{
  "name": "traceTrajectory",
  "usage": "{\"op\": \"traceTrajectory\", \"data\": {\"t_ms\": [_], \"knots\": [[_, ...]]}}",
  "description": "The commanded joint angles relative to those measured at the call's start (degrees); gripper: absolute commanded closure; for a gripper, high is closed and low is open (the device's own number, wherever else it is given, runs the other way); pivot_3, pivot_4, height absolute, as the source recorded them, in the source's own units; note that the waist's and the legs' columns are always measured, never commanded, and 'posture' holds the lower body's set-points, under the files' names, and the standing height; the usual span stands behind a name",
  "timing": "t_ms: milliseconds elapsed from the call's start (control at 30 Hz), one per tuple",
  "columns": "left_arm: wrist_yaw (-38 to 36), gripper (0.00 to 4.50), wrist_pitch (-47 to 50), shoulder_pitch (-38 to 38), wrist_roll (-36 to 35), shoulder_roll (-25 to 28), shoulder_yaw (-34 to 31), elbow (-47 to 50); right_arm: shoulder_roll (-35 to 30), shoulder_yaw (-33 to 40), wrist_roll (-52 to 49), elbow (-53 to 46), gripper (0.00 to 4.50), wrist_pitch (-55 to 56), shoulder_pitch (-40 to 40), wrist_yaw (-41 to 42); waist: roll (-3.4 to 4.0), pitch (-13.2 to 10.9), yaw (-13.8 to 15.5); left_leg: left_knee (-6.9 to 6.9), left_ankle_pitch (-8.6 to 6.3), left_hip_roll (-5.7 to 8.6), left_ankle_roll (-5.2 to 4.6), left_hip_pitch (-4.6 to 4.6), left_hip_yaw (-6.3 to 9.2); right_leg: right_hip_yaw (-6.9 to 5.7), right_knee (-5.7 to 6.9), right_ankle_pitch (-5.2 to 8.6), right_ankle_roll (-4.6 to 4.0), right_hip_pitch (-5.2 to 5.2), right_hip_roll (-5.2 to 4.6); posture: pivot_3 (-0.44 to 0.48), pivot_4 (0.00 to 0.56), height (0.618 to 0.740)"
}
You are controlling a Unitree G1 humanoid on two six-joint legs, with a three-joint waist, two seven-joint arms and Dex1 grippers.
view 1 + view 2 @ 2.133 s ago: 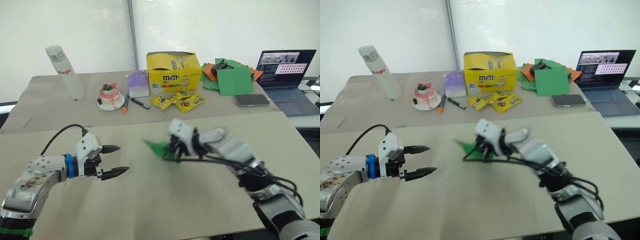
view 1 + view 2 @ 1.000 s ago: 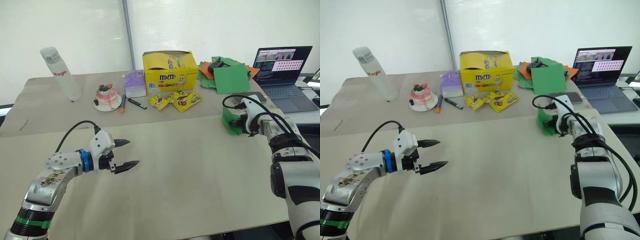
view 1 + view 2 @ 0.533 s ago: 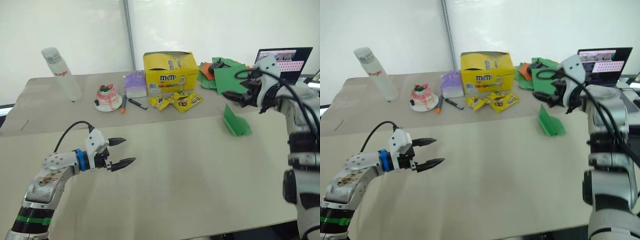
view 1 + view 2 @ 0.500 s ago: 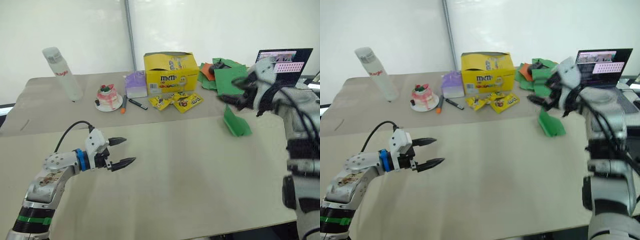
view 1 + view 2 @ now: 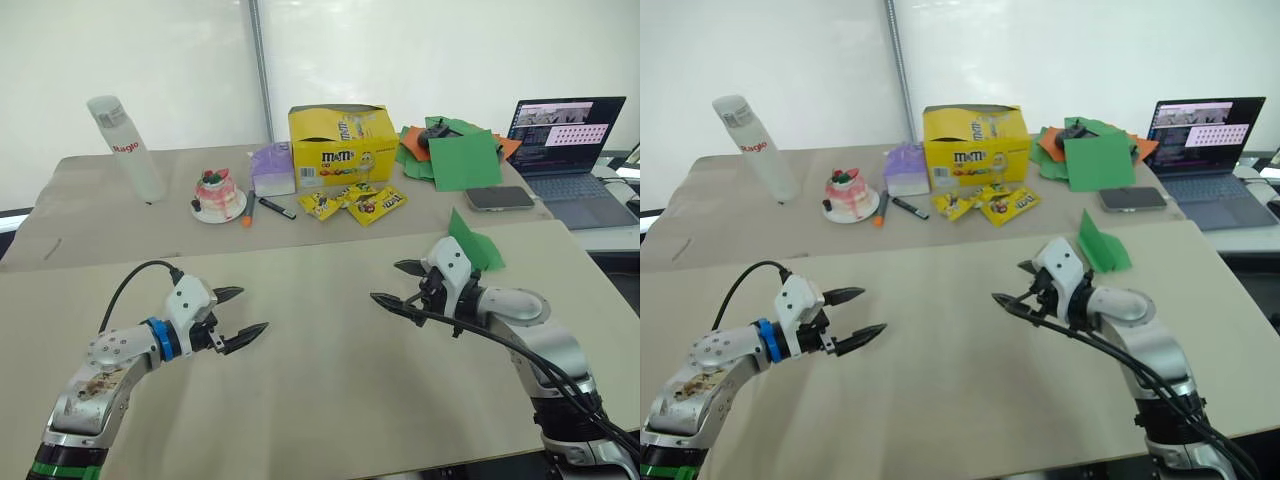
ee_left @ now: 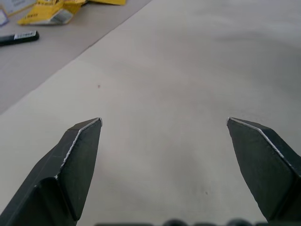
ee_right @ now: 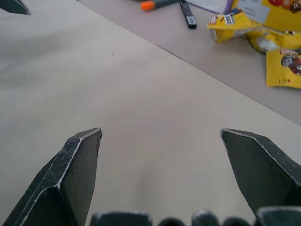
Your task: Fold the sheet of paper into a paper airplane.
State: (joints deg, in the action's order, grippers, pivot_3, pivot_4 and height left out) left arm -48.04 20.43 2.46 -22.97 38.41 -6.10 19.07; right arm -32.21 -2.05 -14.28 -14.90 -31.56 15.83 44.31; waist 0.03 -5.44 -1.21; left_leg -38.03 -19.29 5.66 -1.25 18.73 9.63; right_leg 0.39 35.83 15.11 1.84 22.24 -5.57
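With the paper airplane (image 5: 473, 243) resting folded on the near table's (image 5: 330, 400) far right edge, behind the right gripper (image 5: 397, 284), hold both grippers, the left gripper (image 5: 240, 314) included, empty with jaws spread, clear of the wedge to avoid disturbing its creases.

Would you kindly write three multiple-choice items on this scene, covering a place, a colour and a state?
1. Where is the paper airplane?
A. on the front table's far right side
B. in the left end effector
C. on the laptop

2. What colour is the candy box?
A. blue
B. yellow
C. white

3. How is the right end effector?
A. shut on paper
B. shut, empty
C. open, empty

Answers: 1 A, it lies on the table behind the right arm. 2 B, its walls are yellow. 3 C, its fingers stand apart with only table between them.
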Motion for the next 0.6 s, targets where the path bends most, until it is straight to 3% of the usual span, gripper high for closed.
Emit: {"op": "traceTrajectory", "data": {"t_ms": [33, 100, 133, 367, 600], "knots": [[2.31, 0.00, 1.57, 0.83, -1.10, -0.22, -1.95, 4.12, 0.69, 0.53, -0.62, -0.54, 0.06, 1.87, 1.45, -0.73, 0.15, -0.02, -0.04, 0.00, 0.25, 0.59, 0.06, -0.16, 0.97, -0.58, 0.05, 0.01, 0.00, -0.17, -0.33, 0.000, 0.150, 0.740], [3.57, 0.00, 2.31, 0.93, -0.91, -0.67, -2.24, 4.78, 1.03, 1.04, -1.28, 0.01, 0.06, 0.78, 1.96, -1.22, 0.33, -0.17, 0.47, -0.02, 0.93, 2.18, 0.04, -0.25, 3.03, -1.50, 0.20, 0.21, 0.31, -0.16, -0.82, 0.000, 0.150, 0.740], [4.23, 0.00, 2.46, 0.87, -0.54, -0.85, -2.29, 4.94, 1.02, 1.05, -1.21, 0.21, 0.06, 0.73, 2.16, -1.36, 0.34, -0.19, 1.27, -0.06, 0.95, 2.28, 0.00, -0.30, 2.98, -1.00, 0.17, 0.19, 0.30, 0.29, -0.76, 0.000, 0.150, 0.740], [9.18, 0.00, 1.14, 0.17, 3.16, -3.25, -0.67, 5.28, 2.27, 1.29, -1.18, 0.35, 0.06, 1.35, 1.27, -3.44, 0.26, -0.19, 2.03, 0.06, 0.94, 2.15, -0.02, -0.21, 2.44, 0.22, 0.19, 0.22, 0.41, 0.05, -0.93, 0.000, 0.150, 0.740], [12.74, 0.00, -0.84, 0.24, 6.39, -6.26, 0.77, 3.97, 5.10, 1.99, 0.32, 1.23, 0.06, 6.69, -2.81, -7.53, 0.24, -0.18, 1.79, 0.17, 0.93, 1.86, 0.00, -0.23, 2.05, 0.41, 0.17, 0.22, 0.46, 0.15, -0.81, 0.000, 0.150, 0.740]]}}
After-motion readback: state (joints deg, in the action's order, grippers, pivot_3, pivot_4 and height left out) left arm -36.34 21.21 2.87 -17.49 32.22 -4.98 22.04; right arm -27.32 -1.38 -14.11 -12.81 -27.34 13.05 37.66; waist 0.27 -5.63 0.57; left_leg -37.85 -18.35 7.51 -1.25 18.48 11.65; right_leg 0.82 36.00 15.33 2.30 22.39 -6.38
